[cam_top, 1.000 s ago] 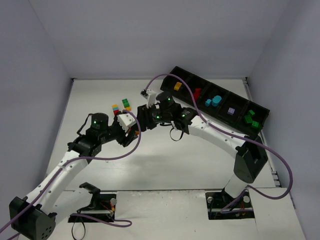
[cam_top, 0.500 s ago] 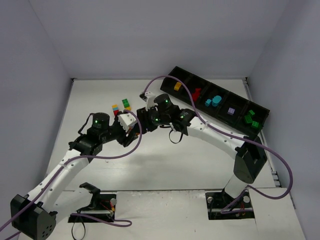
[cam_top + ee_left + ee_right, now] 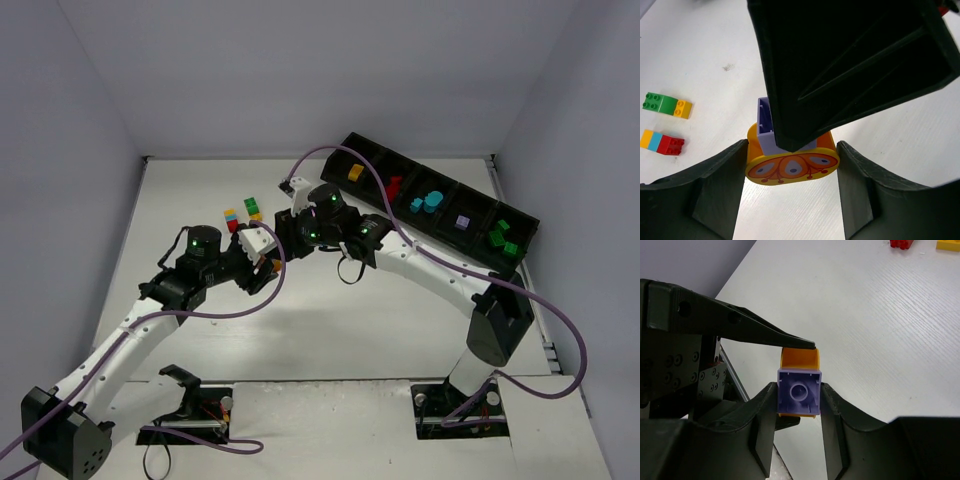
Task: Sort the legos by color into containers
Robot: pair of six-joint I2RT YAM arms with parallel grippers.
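The left gripper (image 3: pixel 791 157) clamps the orange rounded plastic block (image 3: pixel 799 357) above the white table (image 3: pixel 350 330) while the right gripper (image 3: pixel 798 390) pinches the lilac plastic brick (image 3: pixel 765 127) plugged onto it, probably to split them for sorting into the long black plastic tray (image 3: pixel 447 205).

Arms angled inward, left fingers (image 3: pixel 715 195) and right fingers (image 3: pixel 762 432) both clamped (tips nearly meeting).

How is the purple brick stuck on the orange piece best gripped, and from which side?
Grip the purple brick by its two flat side walls, from its hollow end, opposite the orange piece: the left gripper holds that piece, so only this end is free.
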